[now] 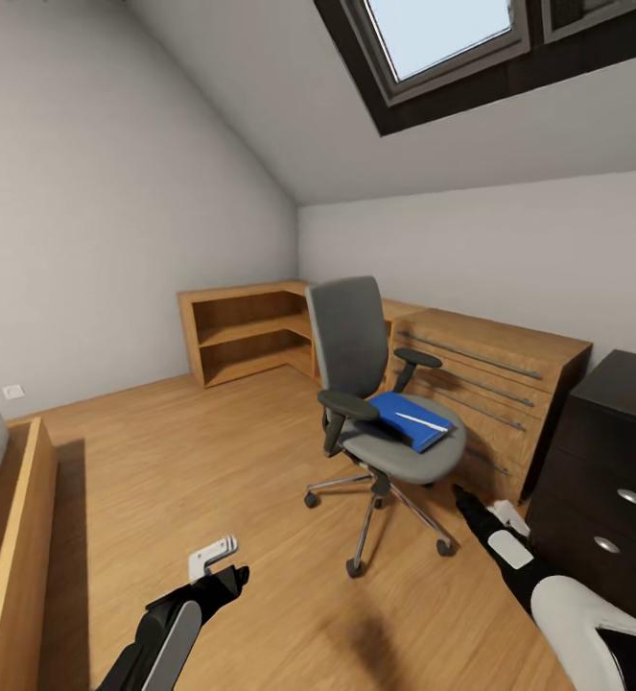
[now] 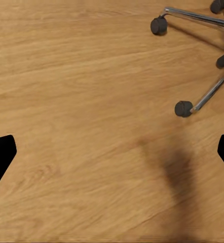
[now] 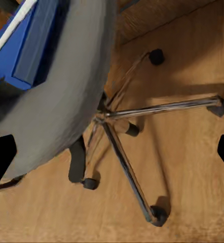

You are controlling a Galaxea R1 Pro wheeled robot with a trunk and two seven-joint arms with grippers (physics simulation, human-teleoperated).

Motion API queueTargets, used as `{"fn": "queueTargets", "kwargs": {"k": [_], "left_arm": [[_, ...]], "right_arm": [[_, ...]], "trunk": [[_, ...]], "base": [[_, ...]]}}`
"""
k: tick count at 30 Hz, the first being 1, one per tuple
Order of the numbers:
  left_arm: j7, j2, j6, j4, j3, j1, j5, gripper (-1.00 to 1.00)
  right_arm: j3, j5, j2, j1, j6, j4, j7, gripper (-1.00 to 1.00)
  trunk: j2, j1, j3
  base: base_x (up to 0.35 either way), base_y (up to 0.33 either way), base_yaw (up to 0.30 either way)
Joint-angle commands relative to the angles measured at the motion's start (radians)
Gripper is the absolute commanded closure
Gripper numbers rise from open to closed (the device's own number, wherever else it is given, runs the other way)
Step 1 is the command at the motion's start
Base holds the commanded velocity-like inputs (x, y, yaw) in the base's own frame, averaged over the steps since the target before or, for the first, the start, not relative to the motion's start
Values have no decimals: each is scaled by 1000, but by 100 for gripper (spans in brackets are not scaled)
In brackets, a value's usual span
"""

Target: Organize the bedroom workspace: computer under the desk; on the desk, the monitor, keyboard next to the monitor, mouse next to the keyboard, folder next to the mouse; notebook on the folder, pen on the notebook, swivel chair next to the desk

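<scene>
Attic bedroom with sloped grey ceiling (image 1: 260, 106) and dark-framed skylight (image 1: 442, 43); light wood floor (image 1: 193, 451) throughout. Low light-wood shelf cabinet (image 1: 246, 331) stood in the far corner, a light-wood drawer chest (image 1: 490, 384) ran along the right wall, and the black three-drawer unit (image 1: 610, 461) sat at far right. A wooden bed frame edge (image 1: 15, 547) showed at left.

Grey upholstered swivel chair with black armrests and chrome five-star base (image 1: 370, 393) stood mid-floor, just in front of the drawer chest. The flat bright-blue folder (image 1: 409, 419) lay on its seat, a thin pale whitish pen (image 1: 421, 421) across the top.

Head view: left gripper (image 1: 217, 561) hung low over bare floor, well apart from the chair; right gripper (image 1: 471, 504) sat near the seat's right side.

Left wrist view added floor, chrome legs and castors (image 2: 183, 108); fingertips (image 2: 0, 154) stood wide apart, holding nothing. Right wrist view looked down past the seat edge (image 3: 66, 106) to the base hub, the folder (image 3: 26, 45) above it; fingertips (image 3: 0, 157) likewise spread, empty.
</scene>
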Motion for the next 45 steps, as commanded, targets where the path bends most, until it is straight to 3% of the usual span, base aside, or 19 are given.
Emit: {"fn": "queueTargets", "kwargs": {"k": [1,2,3,4,6,10,16,20,21,22,24,25,26,30,45], "left_arm": [[10,0,0,6,-2,0,10,-100],[10,-1,-1,8,-3,0,10,-100],[10,-2,-2,13,-4,0,10,-100],[11,-4,-3,18,-10,0,10,-100],[12,-5,-3,22,-39,0,10,-100],[17,-4,-9,41,-107,0,12,-100],[18,-3,-14,76,-132,0,13,-100],[16,-2,-42,153,-138,0,17,-100],[14,-2,-69,185,-138,0,17,-100],[12,-4,-175,290,-144,0,11,-100],[11,-4,-240,330,-160,0,9,-100],[11,-5,-272,345,-182,0,8,-100],[18,-4,-310,363,-259,0,7,-100],[22,1,-332,374,-326,0,8,-100],[24,3,-338,378,-341,0,8,-100]], "right_arm": [[-2,39,11,9,-5,29,7,-100],[-2,63,17,15,-8,42,7,-100],[-2,115,30,30,-24,70,7,-100],[-2,197,45,59,-77,113,8,-100],[-2,303,57,107,-202,154,9,-100],[-3,417,60,182,-390,176,32,-100],[-4,454,61,224,-460,184,78,-100],[-4,465,72,244,-477,202,95,-100],[-4,466,76,249,-479,204,96,-100],[-4,467,81,257,-488,206,97,-100],[-4,468,82,258,-492,207,97,-100],[-4,468,82,259,-495,207,97,-100],[-4,469,83,260,-501,206,97,-100],[-3,472,83,260,-512,206,97,-100],[-3,472,86,262,-530,206,97,-100]], "trunk": [[7,-4,2],[14,-8,6],[21,-12,9],[28,-16,12],[42,-23,18],[70,-39,31],[112,-62,49],[140,-77,62],[147,-81,65],[154,-85,68],[168,-92,74],[175,-96,78],[182,-100,81],[210,-115,93],[315,-173,140]], "base": [[0,0,0],[0,0,0],[0,0,0],[0,0,0],[0,0,0],[0,0,0],[0,0,0],[0,0,0],[0,0,0],[0,0,0],[0,0,0],[0,0,0],[0,0,0],[0,0,0],[0,0,0]]}}
